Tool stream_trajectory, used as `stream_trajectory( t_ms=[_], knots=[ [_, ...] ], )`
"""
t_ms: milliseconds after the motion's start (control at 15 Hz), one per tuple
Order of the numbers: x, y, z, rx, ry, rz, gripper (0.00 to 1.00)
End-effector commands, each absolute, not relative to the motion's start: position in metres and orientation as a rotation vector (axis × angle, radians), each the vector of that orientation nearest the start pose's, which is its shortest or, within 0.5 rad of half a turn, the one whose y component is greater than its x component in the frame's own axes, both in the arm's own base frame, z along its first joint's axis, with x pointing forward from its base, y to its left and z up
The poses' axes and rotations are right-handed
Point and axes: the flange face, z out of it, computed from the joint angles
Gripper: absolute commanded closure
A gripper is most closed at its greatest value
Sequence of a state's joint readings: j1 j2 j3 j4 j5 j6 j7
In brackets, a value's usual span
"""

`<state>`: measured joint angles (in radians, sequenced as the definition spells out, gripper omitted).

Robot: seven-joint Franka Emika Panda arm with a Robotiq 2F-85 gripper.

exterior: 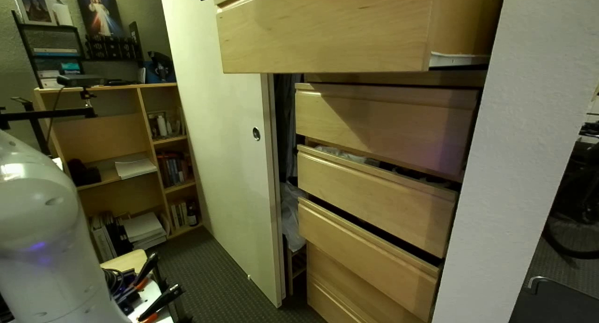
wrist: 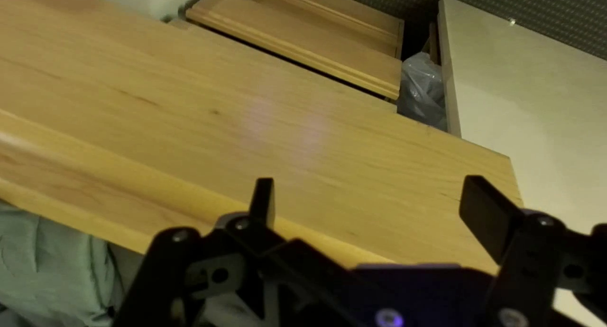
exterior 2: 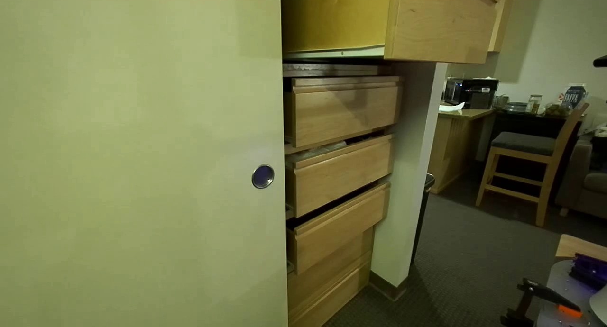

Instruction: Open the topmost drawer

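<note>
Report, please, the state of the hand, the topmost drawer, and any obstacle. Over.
Hand open. Topmost drawer pulled well out. Grey-green cloth inside. No obstacle seen.

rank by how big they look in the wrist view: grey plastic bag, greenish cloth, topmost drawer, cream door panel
Largest to smallest:
1. Topmost drawer
2. Cream door panel
3. Greenish cloth
4. Grey plastic bag
Picture area only; nearness may make the first look bigger.

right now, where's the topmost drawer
In both exterior views, the topmost drawer juts out along the top edge, mostly right of the cream door panel and above the second drawer.
</note>
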<state>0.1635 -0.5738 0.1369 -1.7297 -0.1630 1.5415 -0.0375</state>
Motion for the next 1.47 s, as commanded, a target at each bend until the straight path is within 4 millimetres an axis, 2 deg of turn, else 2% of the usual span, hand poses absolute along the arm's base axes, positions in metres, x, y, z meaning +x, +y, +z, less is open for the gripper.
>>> stream_trajectory(
  t_ms=[0,267,800,1133,1333,1400],
  knots=[
    [0.316,0.114,0.793,-3.215,-0.345,-0.571,0.00],
    [0.316,0.122,0.778,-3.206,-0.265,-0.507,0.00],
    [0.324,0.141,0.743,-3.220,-0.300,-0.453,0.00],
    [0.333,0.154,0.729,-3.222,-0.348,-0.528,0.00],
    [0.341,0.158,0.719,-3.226,-0.313,-0.538,0.00],
    [0.339,0.158,0.728,-3.219,-0.373,-0.511,0.00]
  ],
)
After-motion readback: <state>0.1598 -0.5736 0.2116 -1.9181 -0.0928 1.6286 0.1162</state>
